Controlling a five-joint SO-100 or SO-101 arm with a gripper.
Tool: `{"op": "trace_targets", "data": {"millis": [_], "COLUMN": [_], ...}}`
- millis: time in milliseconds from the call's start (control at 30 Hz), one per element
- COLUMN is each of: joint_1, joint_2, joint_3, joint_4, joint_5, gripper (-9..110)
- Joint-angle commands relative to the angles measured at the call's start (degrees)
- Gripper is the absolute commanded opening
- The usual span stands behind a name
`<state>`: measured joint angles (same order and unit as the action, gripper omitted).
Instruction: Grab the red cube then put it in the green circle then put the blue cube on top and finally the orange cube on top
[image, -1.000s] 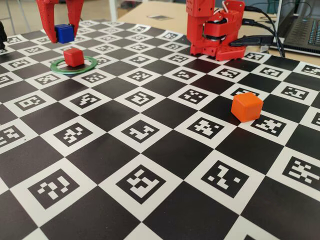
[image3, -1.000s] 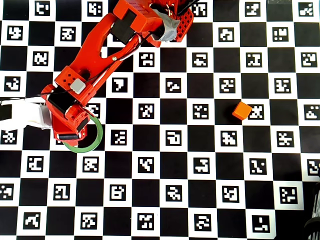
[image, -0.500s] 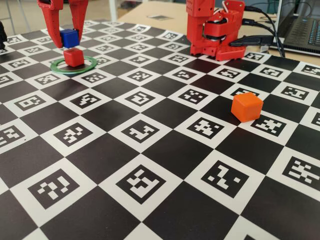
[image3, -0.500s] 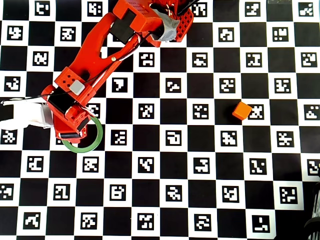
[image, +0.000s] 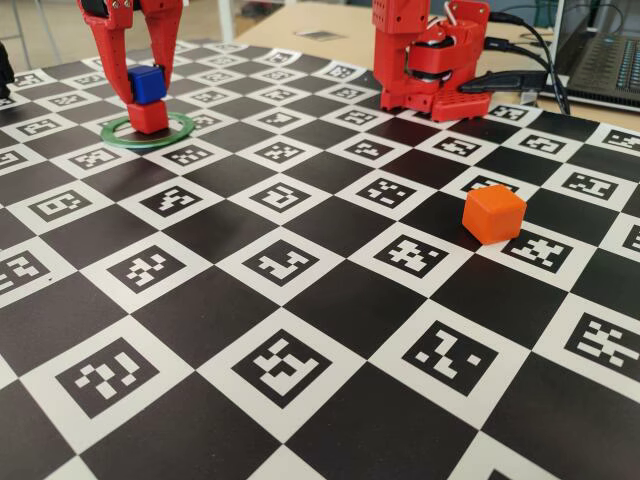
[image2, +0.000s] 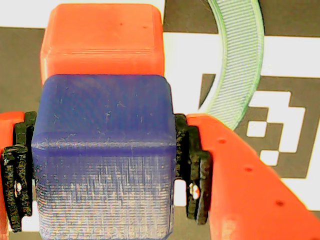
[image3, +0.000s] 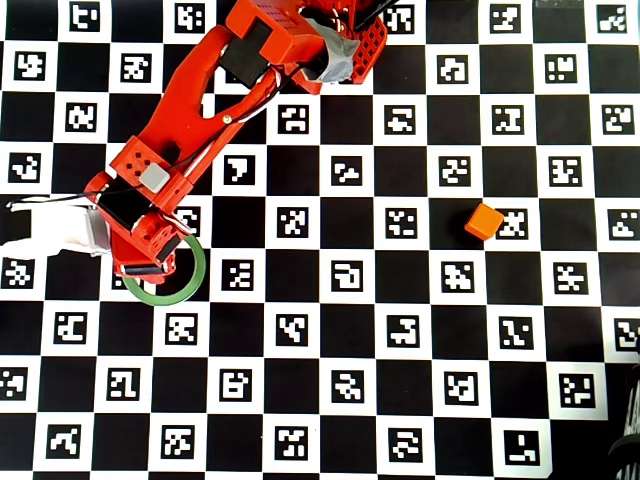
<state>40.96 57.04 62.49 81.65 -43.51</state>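
In the fixed view my gripper (image: 146, 85) is shut on the blue cube (image: 146, 84), which is directly over the red cube (image: 148, 118). Their faces meet or nearly meet; I cannot tell if they touch. The red cube stands inside the green circle (image: 178, 133). The wrist view shows the blue cube (image2: 105, 150) clamped between the black pads (image2: 192, 170), the red cube (image2: 102, 42) behind it and an arc of the green circle (image2: 240, 60). The orange cube (image: 494, 213) lies alone far to the right. From overhead the arm hides both stacked cubes; the green circle (image3: 192, 283) and the orange cube (image3: 486, 220) show.
The arm's red base (image: 430, 60) stands at the back of the checkered marker mat (image: 300, 330), with cables and a laptop (image: 605, 50) behind it to the right. A white object (image3: 55, 230) lies left of the wrist in the overhead view.
The gripper has carried the blue cube sideways and down, from the left of and above the red cube to right on top of it. The orange cube has not moved.
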Motion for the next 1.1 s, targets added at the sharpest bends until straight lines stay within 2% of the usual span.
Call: {"op": "trace_targets", "data": {"millis": [0,500,567,800,1067], "joint_1": [0.97,1.32,1.41,1.93,2.2], "joint_2": [4.83,4.92,5.27,5.89,6.24], "joint_3": [-0.79,0.0,0.44,1.23,0.79], "joint_4": [-0.88,-1.58,-1.67,-2.72,-2.81], "joint_5": [0.26,0.09,0.18,-0.18,0.79], "gripper": [3,4,7,34,40]}}
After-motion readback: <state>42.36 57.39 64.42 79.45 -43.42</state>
